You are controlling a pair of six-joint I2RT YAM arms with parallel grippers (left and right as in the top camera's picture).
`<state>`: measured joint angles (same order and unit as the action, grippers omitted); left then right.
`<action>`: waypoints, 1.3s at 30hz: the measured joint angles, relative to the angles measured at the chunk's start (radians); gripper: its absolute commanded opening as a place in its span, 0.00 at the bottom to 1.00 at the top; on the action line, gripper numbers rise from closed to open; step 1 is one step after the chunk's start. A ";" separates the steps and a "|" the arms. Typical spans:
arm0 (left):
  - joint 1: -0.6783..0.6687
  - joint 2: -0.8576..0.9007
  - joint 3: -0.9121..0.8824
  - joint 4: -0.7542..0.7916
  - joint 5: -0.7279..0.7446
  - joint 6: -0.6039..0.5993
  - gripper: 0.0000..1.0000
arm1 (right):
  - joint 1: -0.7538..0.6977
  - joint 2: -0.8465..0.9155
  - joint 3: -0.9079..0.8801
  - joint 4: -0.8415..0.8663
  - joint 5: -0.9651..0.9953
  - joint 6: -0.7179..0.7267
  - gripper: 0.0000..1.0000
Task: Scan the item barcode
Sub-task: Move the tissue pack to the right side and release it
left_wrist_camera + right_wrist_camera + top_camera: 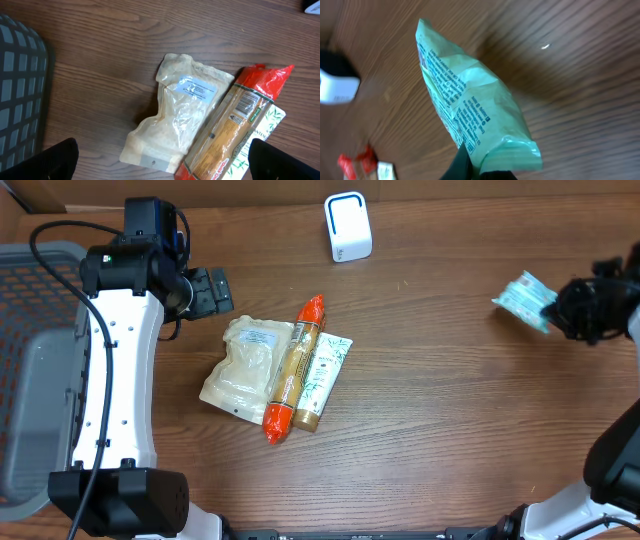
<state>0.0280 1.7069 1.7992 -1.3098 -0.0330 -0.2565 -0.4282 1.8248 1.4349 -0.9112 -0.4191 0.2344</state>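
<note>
No print is legible: not on the teal packet (470, 110), the clear pouch (175, 120) or the orange pack (225, 130).

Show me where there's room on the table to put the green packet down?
Crowded: the middle, where the pouch, red-tipped roll and tube overlap. Bare wood lies between them, the white scanner and the green packet in the right gripper. The front strip below them is bare too.

Even, bright light, soft shadows, glare on clear pouch (176, 116), right-wrist background blurred
</note>
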 measured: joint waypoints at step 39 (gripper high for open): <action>0.000 0.000 0.000 0.000 0.000 0.000 1.00 | -0.077 -0.050 0.232 -0.408 0.068 0.079 0.80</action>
<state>0.0280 1.7069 1.7992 -1.3102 -0.0330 -0.2565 -0.5053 1.7752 1.6665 -1.3190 -0.3511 0.3130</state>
